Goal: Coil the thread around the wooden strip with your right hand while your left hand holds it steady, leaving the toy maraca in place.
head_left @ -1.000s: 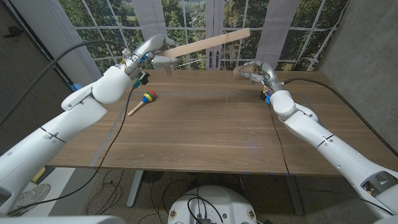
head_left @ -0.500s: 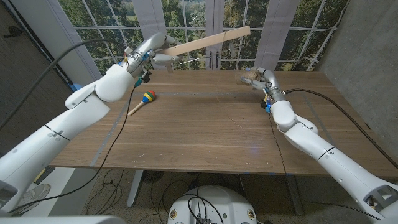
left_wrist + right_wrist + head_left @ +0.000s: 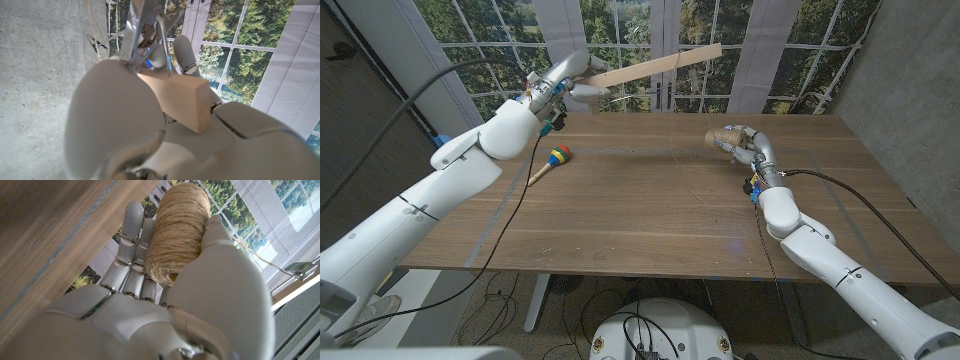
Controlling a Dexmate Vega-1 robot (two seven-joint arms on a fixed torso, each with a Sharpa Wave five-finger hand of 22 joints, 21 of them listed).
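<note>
My left hand (image 3: 567,82) grips one end of a long pale wooden strip (image 3: 655,65) and holds it up over the table's far left, the strip slanting up to the right. In the left wrist view the strip's cut end (image 3: 182,102) sits between my fingers. My right hand (image 3: 737,142) holds a spool of tan thread (image 3: 723,139) above the table's far right. The right wrist view shows the spool (image 3: 177,227) wrapped by my right hand (image 3: 165,280), a strand leading off it. A toy maraca (image 3: 552,162) with a coloured head lies on the table at left.
The wooden table (image 3: 640,210) ends at a window wall behind. Black cables (image 3: 505,215) run along both arms and over the table's left part. A grey wall (image 3: 910,90) stands to the right.
My right hand has carried the spool nearer to me and lower, away from the table's far edge. The left hand and strip have stayed almost still. The maraca has not moved.
</note>
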